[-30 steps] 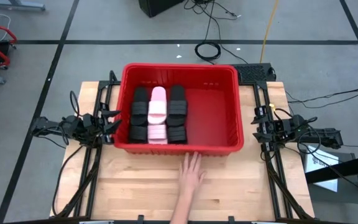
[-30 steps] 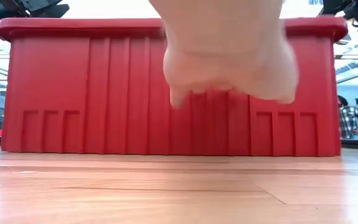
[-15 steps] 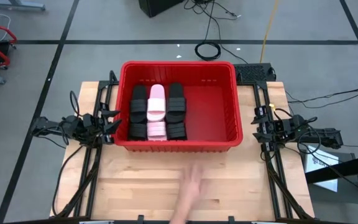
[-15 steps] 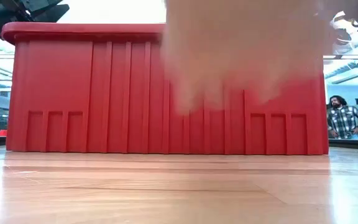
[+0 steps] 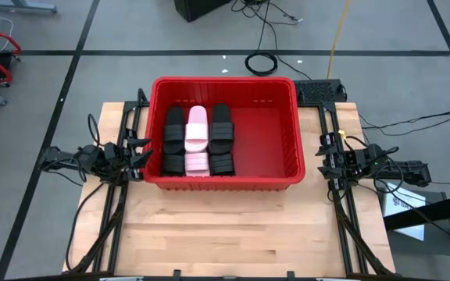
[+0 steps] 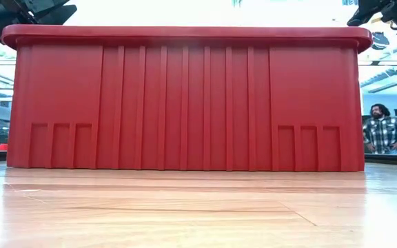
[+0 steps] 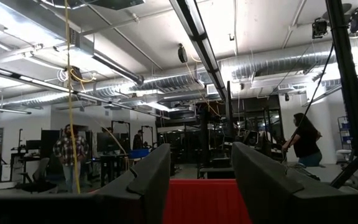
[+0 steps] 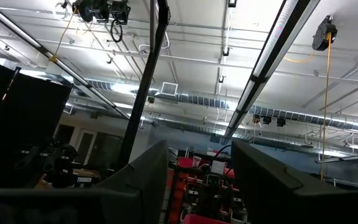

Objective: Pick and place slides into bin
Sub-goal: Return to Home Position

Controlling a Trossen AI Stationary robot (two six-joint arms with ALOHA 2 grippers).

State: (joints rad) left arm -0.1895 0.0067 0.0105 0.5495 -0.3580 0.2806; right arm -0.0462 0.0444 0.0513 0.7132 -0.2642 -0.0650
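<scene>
slides (image 5: 198, 140), four black and two pale pink, lie in three columns inside the red bin (image 5: 223, 80); left gripper (image 5: 141, 154) and right gripper (image 5: 319, 160) sit at opposite edges of the table (image 5: 209, 234), fingers apart, empty.

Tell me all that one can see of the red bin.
The bin is a large rectangular crate of bright red plastic, with a thick rim and ribbed walls. It stands upright and open on the wooden table, toward its far edge. Six slides, four black and two pale pink, lie in its left half; the right half shows its red floor.
</scene>
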